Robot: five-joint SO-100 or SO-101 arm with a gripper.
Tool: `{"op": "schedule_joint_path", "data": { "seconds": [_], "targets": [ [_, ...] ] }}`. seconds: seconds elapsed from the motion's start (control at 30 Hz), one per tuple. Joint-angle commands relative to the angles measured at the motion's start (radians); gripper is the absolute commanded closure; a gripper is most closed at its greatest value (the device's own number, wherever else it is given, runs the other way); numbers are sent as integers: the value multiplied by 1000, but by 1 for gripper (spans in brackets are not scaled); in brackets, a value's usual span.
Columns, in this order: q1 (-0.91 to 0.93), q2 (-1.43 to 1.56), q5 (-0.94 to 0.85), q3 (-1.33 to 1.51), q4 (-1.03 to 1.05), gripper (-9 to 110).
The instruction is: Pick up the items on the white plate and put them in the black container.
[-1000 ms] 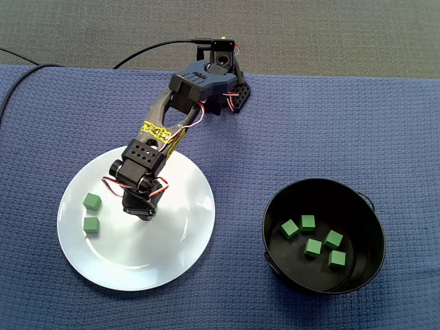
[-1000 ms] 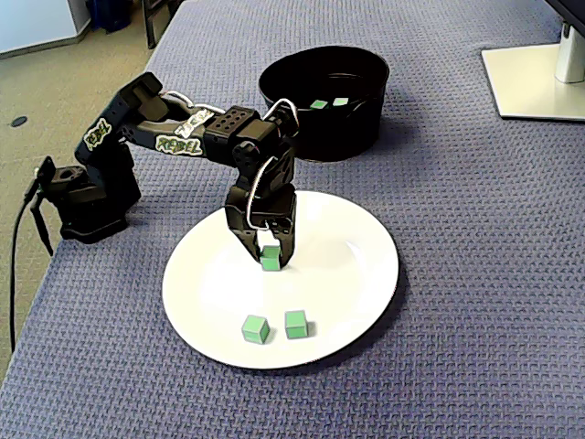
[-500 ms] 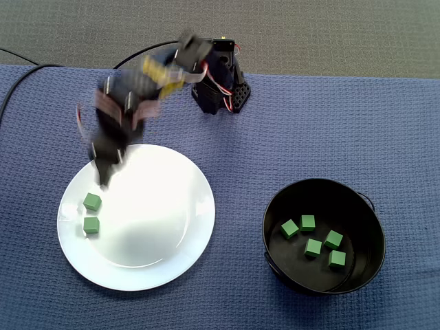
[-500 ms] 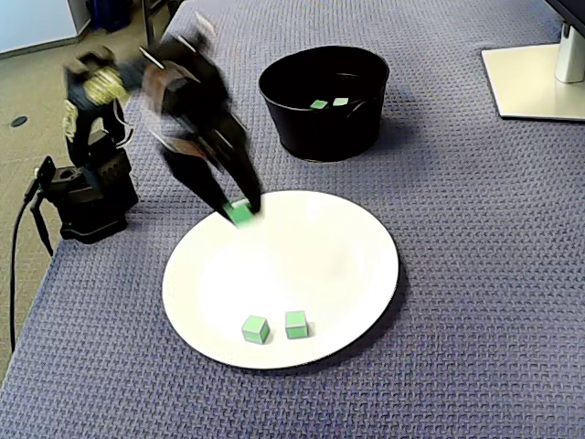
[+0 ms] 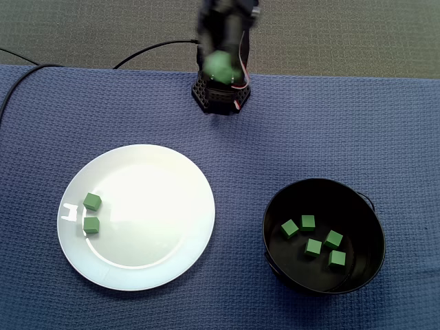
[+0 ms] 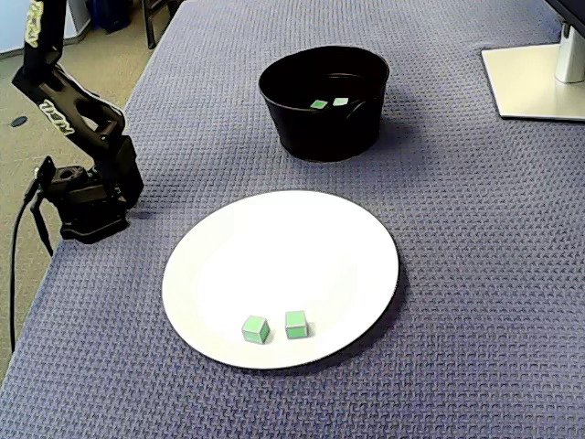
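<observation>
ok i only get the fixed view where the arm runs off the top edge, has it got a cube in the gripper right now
Observer: Yes. In a fixed view the gripper shows as a blur above the arm's base, shut on a green cube.
Operator: and how many are in the black container, i can only make out two over the rim
Observer: Five cubes lie on the floor of the black container, all apart from one another.
</observation>
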Motion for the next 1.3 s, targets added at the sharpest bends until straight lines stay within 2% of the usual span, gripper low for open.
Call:
{"op": "schedule_joint_path", "data": {
  "seconds": [0.0, 0.2, 0.33, 0.67, 0.77, 0.9, 0.97, 1.1, 1.27],
  "targets": [
    [-322, -31, -112, 69, -95, 102],
    [-486, -183, -97, 324, -144, 102],
    [-471, -377, -54, 448, -239, 102],
    [-446, -709, 8, 476, -341, 101],
    [-443, -719, 26, 497, -336, 94],
    [-408, -618, 72, 525, -302, 69],
    [-399, -543, 6, 529, -236, 65],
    [-331, -371, -347, 451, 11, 63],
    [-23, -249, -732, 152, 394, 63]
  ]
}}
